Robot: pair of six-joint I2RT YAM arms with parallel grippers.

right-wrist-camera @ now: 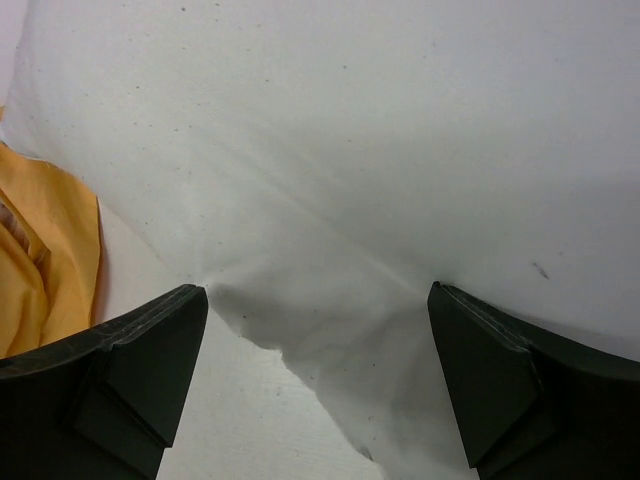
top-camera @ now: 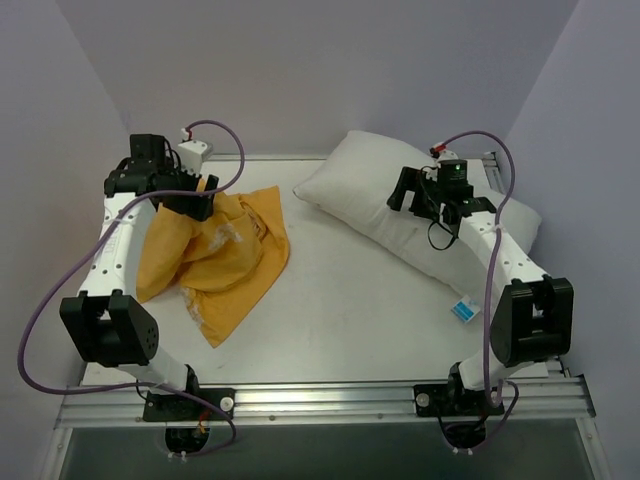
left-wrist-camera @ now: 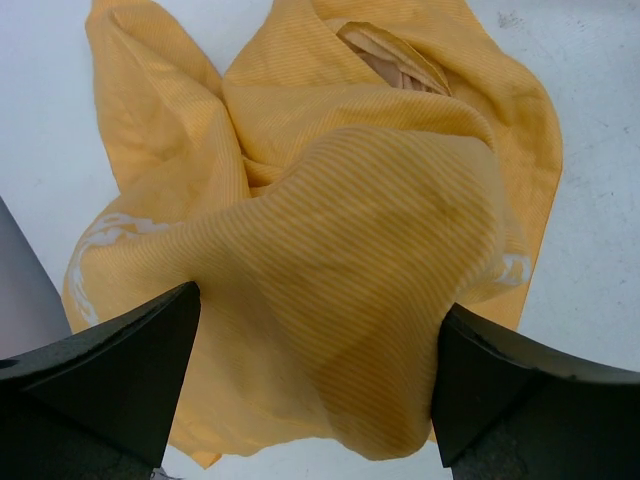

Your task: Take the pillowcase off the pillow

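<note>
Left claw (top-camera: 188,198) spread wide, gripping nothing, over the pillowcase (top-camera: 225,255), which lies crumpled near the table's (top-camera: 340,310) left edge, a hump of cloth between the jaws. Pillowcase: thin orange-yellow ribbed weave with white print patches; looks limp and light, will drape and bunch, probably best pinched at a raised fold or hem. It's off and apart from the pillow (top-camera: 365,190). Pillow: plump, white, smooth, looks soft and squashy, lying diagonally toward the far right corner, small blue tag (top-camera: 463,310) at its near end. Right claw (top-camera: 432,195) also wide apart, empty, over the pillow's creased top.
</note>
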